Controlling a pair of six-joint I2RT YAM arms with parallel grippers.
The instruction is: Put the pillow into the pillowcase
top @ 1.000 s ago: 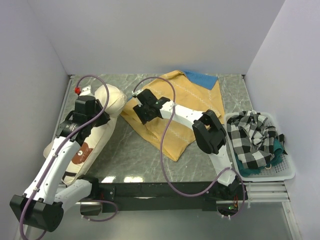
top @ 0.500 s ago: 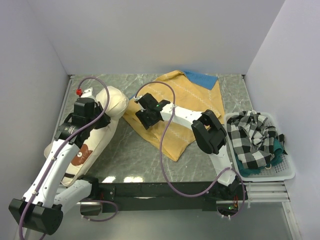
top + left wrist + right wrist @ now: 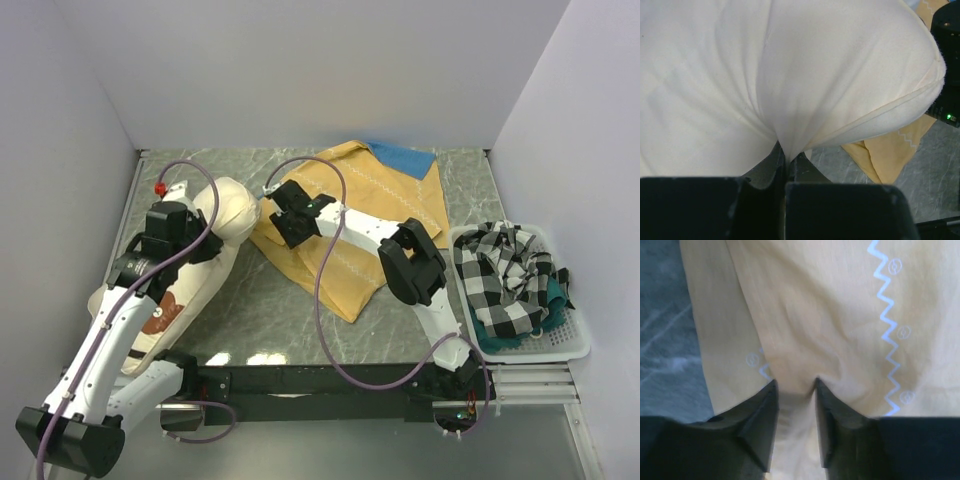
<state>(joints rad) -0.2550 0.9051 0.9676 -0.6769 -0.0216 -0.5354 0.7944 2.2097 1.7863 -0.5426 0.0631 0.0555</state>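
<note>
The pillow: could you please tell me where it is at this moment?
In the top view the pillow lies on the table's left side, pinched by the left pincer, its far end just beside the pillowcase's left edge.

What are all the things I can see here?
pillow: one, cream-white, on the left side of the table, its far end close to the pillowcase
pillowcase: one, mustard-yellow with pale zigzags and a blue bit at the far corner, lying at the middle and back of the table
checked cloth: one, black and white, piled in the basket
green cloth: one, dark teal-green, under the checked cloth
basket: one, white, at the table's right edge
table: one, grey-green marble pattern
left gripper: one, black, shut on a pinch of the pillow
right gripper: one, black, closing on a fold of the pillowcase
</note>
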